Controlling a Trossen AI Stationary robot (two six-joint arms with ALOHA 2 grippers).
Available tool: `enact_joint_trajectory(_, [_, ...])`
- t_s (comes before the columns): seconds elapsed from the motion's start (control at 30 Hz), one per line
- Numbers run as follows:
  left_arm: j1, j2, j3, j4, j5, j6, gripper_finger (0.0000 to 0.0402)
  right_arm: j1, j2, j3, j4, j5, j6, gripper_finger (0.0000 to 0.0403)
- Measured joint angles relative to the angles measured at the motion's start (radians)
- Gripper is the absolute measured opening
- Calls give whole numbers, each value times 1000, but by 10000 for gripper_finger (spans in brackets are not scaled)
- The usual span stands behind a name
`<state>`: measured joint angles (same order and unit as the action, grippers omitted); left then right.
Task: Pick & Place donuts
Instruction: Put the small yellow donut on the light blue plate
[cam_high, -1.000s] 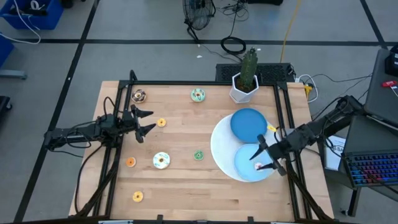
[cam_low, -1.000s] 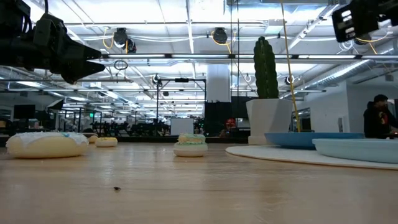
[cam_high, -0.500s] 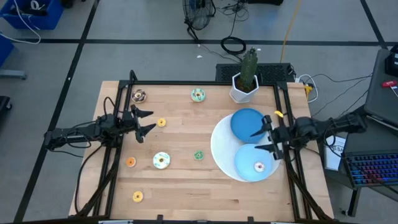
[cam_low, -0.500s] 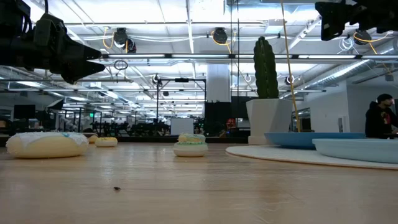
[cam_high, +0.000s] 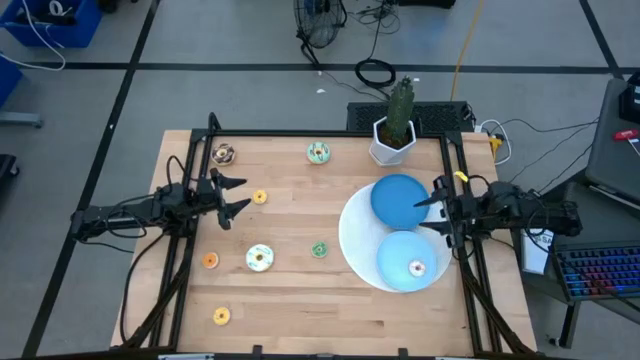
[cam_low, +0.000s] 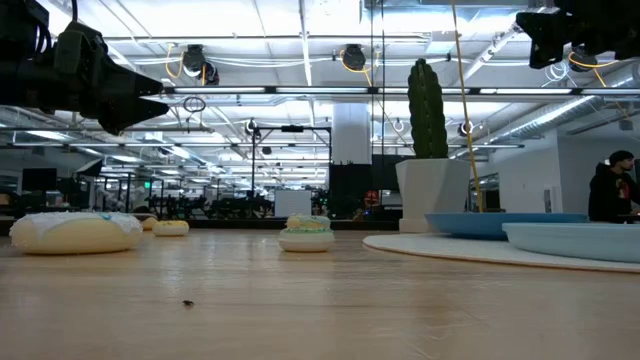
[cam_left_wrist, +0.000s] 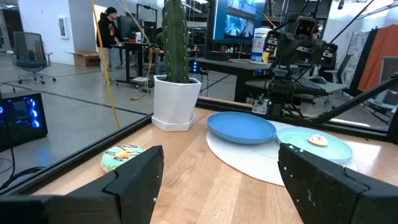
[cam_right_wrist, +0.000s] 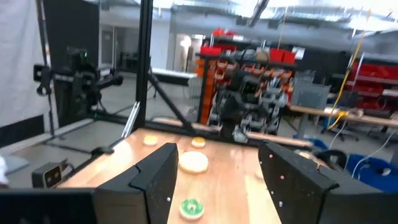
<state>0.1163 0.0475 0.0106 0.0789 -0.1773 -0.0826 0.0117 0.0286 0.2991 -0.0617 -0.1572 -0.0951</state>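
Right end effector (cam_high: 437, 213): fingers spread, empty, raised at the blue plates' (cam_high: 400, 200) edge. Left end effector (cam_high: 232, 195): spread, empty, over the desk (cam_high: 300, 300). Left wrist view shows a pink donut (cam_left_wrist: 318, 140) on the nearer plate; remaining donuts (cam_high: 259, 258) scattered on wood. Cactus pot (cam_high: 393, 140) behind.

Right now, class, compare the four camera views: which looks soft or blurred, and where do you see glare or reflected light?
Right wrist view: soft throughout, the green donut smeared. Left wrist view: crisp, the pink donut clear on its blue plate. Low view: bright ceiling lights glare, and the near table reflects them. High view: evenly lit, with faint shadows.
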Motion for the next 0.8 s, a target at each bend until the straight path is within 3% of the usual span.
enact_joint_trajectory(0.23, [0, 0, 0, 0, 0, 0, 310, -7, -21, -39, 55, 14, -41, 211])
enact_joint_trajectory(0.5, [0, 0, 0, 0, 0, 0, 310, -7, -25, -174, 253, 203, -60, 215])
enact_joint_trajectory(0.8, [0, 0, 0, 0, 0, 0, 310, -7, -24, -228, 257, 208, -49, 212])
